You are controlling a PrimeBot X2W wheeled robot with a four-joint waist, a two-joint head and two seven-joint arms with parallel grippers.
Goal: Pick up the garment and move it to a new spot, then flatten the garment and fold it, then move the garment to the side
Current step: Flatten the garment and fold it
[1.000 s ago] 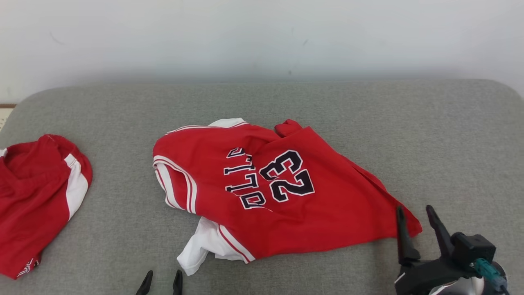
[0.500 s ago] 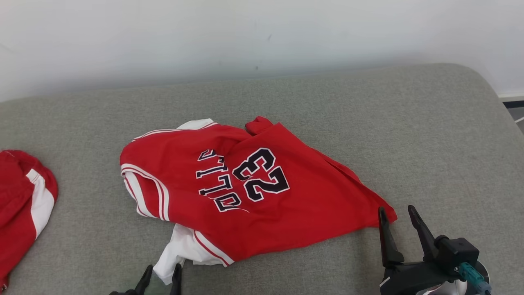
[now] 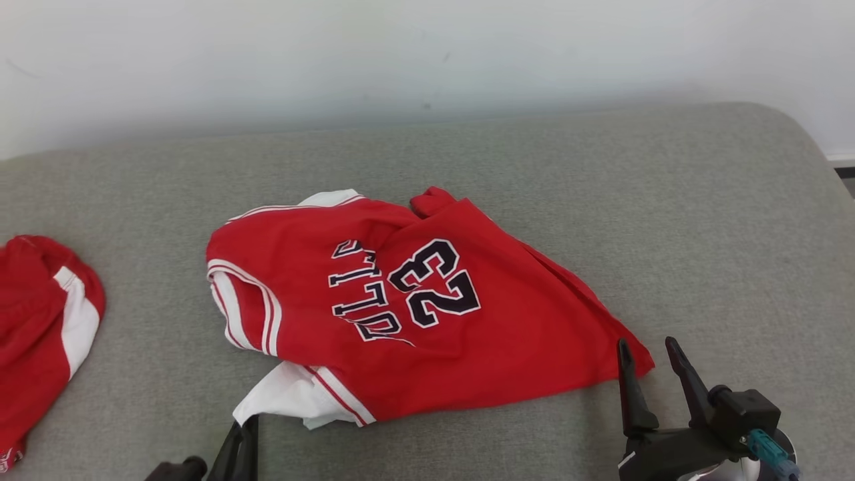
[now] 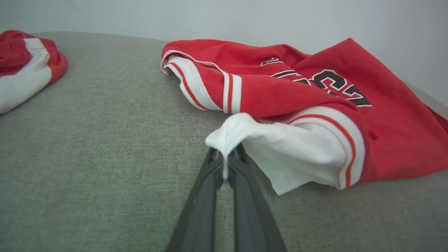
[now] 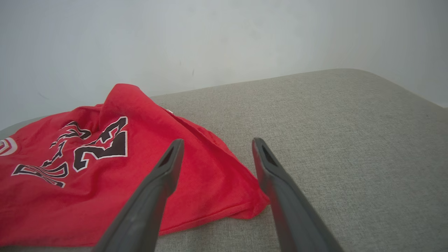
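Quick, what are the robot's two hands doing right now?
Left gripper: closed, pinching the white sleeve of the red number-23 fabric jersey.
Right gripper: open, holding nothing.

Head view: high up, facing forward and down onto grey cushion [image 3: 668, 200], pale wall [image 3: 427, 53] across the top. Widest of the three; whole garment [image 3: 414, 314] in frame, left gripper [image 3: 246, 427] at bottom edge, right gripper [image 3: 646, 344] lower right.

Left wrist view: very low, near cushion level, looking along own fingers, close up on garment's white edge. Second red garment [image 4: 28, 63] at far left, also at head view's left edge.

Right wrist view: low, facing garment's red corner with the wall behind. Height hard to judge, probably a bit above the left one.

Shared by all three: printed 23 [image 5: 101, 143], cushion, wall.
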